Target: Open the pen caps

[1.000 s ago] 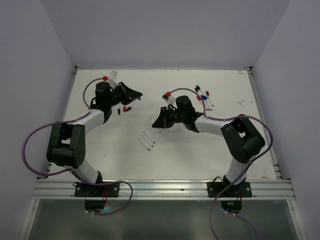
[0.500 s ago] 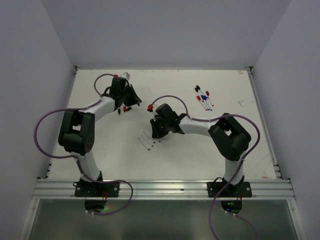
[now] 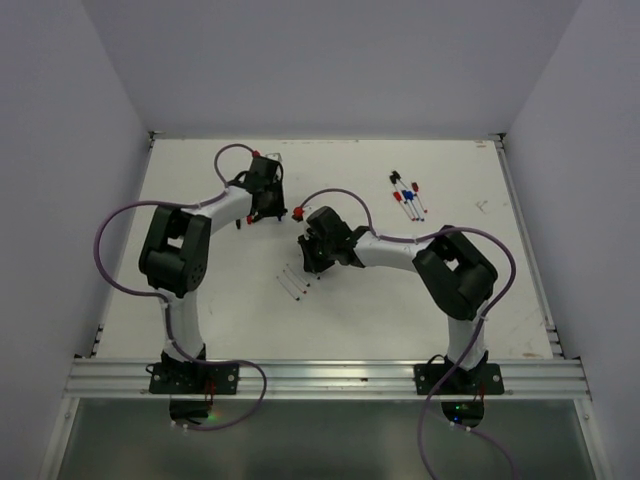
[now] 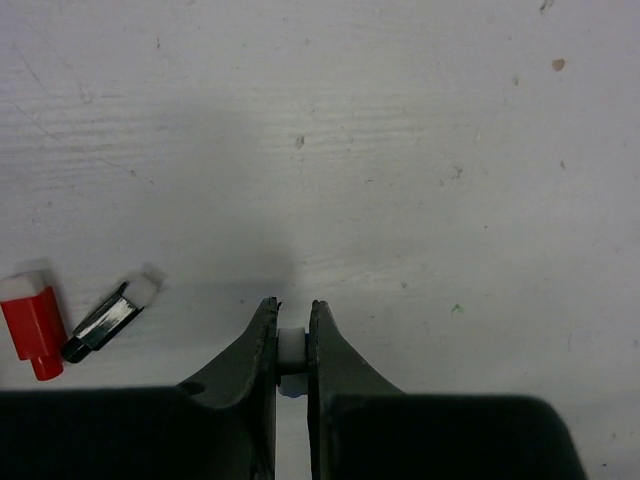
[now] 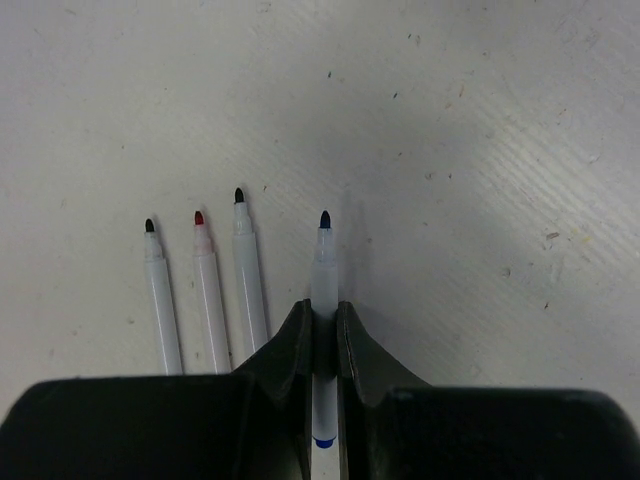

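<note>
Right hand (image 5: 320, 308) clamped on blue pen (image 5: 323, 260): lay parallel, 3 o'clock of three pens (image 5: 205, 290). Left hand (image 4: 292, 305) pinches white-ended cap (image 4: 291, 350).

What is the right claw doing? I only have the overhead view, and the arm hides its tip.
Observer: The right claw is shut on a pen with a bare blue tip.
Operator: Anything beside it?
Observer: Three more uncapped pens lie in a row on its left in the wrist view, tips black, red, black.
Operator: And the other arm?
Observer: The left claw pinches a small white piece; a red cap lies loose nearby.
</note>
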You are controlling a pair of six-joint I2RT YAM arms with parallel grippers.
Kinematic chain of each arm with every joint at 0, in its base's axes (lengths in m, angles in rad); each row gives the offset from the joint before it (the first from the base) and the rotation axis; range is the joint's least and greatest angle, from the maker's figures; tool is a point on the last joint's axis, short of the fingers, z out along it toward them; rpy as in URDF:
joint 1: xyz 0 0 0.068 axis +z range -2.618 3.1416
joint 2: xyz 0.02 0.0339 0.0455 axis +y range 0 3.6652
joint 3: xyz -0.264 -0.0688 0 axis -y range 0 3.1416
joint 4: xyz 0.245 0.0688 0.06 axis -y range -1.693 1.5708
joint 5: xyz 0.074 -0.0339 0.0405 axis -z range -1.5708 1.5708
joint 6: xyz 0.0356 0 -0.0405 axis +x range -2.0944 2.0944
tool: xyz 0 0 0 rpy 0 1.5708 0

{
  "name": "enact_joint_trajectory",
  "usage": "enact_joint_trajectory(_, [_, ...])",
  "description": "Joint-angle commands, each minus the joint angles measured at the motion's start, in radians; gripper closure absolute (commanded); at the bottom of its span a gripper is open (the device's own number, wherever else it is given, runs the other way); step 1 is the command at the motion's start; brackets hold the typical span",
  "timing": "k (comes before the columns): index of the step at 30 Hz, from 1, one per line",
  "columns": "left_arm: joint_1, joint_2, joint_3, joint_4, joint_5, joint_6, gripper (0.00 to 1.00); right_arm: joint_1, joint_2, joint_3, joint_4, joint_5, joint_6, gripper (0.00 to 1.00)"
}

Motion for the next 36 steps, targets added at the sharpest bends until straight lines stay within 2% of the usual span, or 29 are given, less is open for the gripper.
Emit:
enact_joint_trajectory(1, [-0.003, 0.031, 0.056, -0.065, -0.091, 0.066, 1.0, 0.016, 0.036, 0.03, -0.023, 0.062, -0.028, 1.0])
enact_joint_trajectory(16, [-0.003, 0.152, 0.182, -0.17, -0.249, 0.181, 1.0, 0.056, 0.059, 0.038, -0.012, 0.056, -0.021, 0.99])
enact_joint_trajectory(17, [-0.003, 0.155, 0.185, -0.171, -0.249, 0.187, 0.99, 0.056, 0.061, 0.038, -0.015, 0.056, -0.021, 0.99])
enact_joint_trajectory(21, [-0.003, 0.157, 0.179, -0.167, -0.242, 0.186, 0.81, 0.057, 0.064, 0.038, -0.015, 0.06, -0.023, 0.98])
enact_joint_trajectory(23, [-0.003, 0.152, 0.173, -0.16, -0.243, 0.184, 0.79, 0.059, 0.066, 0.041, -0.017, 0.057, -0.023, 0.98])
enact_joint_trajectory(25, [-0.003, 0.141, 0.17, -0.154, -0.246, 0.183, 0.73, 0.059, 0.069, 0.041, -0.018, 0.056, -0.023, 0.98])
enact_joint_trajectory(36, [-0.003, 0.085, 0.148, -0.116, -0.252, 0.18, 0.66, 0.059, 0.075, 0.027, -0.009, 0.052, -0.02, 0.97])
